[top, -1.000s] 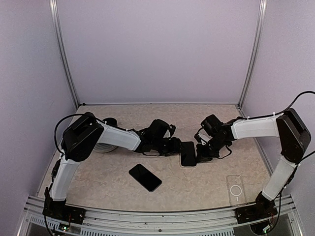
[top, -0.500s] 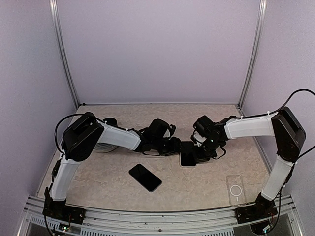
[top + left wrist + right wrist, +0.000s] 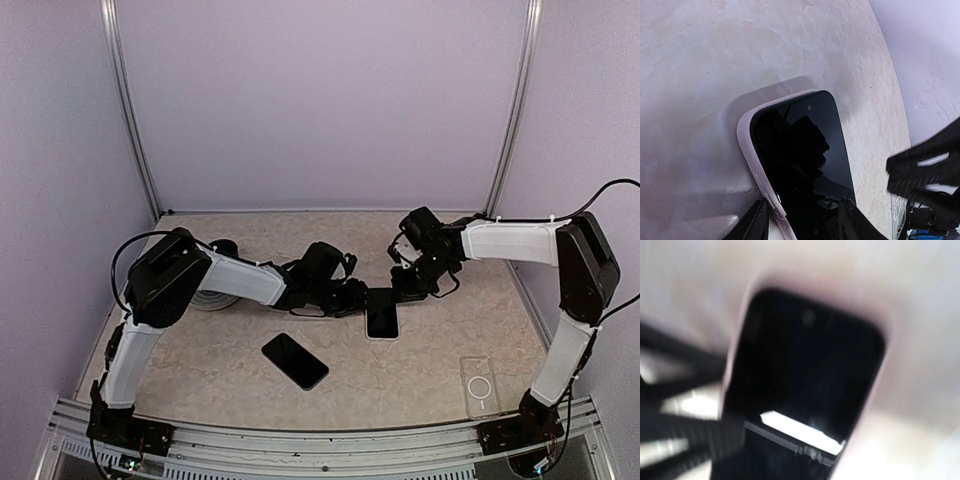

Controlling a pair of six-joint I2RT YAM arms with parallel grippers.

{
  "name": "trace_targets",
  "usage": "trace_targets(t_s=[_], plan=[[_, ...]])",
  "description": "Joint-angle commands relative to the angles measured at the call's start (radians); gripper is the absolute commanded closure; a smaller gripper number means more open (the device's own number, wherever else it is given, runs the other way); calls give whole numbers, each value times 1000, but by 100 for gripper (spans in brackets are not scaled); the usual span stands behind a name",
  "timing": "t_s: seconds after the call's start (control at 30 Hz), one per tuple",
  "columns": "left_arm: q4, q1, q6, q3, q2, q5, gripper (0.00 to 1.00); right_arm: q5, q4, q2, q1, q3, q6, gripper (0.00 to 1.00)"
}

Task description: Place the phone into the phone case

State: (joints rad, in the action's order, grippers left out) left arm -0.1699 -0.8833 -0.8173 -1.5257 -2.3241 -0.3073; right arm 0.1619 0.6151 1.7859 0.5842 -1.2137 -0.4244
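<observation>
A black phone (image 3: 381,320) lies screen up inside a pale pink case (image 3: 746,150) at the table's middle. My left gripper (image 3: 352,298) is part open at its near end. In the left wrist view its fingertips (image 3: 758,220) straddle the cased phone (image 3: 800,165) across its width. My right gripper (image 3: 408,283) hovers just behind and right of the phone, apart from it. The right wrist view is blurred and shows the phone (image 3: 805,375) below, with dark fingers visible at the left.
A second bare black phone (image 3: 295,361) lies in front of the left gripper. A clear case (image 3: 480,386) with a ring lies at the front right. A white round object (image 3: 208,298) sits under the left arm.
My right gripper has lifted off the phone's right edge and moved back and slightly right. The left gripper and the cased phone have stayed put.
</observation>
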Motion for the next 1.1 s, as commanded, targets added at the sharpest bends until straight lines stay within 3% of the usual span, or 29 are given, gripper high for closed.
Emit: trace_targets(t_s=[0.0,0.07,0.17,0.33,0.5,0.67,1.07], plan=[[156,4,8,41,-43,15,51,52,-49,0,-77,-62,49,78],[158,7,8,38,-44,19,51,68,-52,40,-102,-80,65,63],[162,11,5,32,-48,19,51,76,-70,94,-121,-106,84,57],[162,19,-3,23,-65,17,51,112,-103,166,-141,-124,107,72],[167,22,-2,11,-76,21,51,149,-127,205,-141,-117,109,79],[167,23,1,-2,-89,19,52,95,-124,225,-133,-89,106,100],[209,28,16,-21,-107,17,55,-53,-92,262,-37,43,80,100]])
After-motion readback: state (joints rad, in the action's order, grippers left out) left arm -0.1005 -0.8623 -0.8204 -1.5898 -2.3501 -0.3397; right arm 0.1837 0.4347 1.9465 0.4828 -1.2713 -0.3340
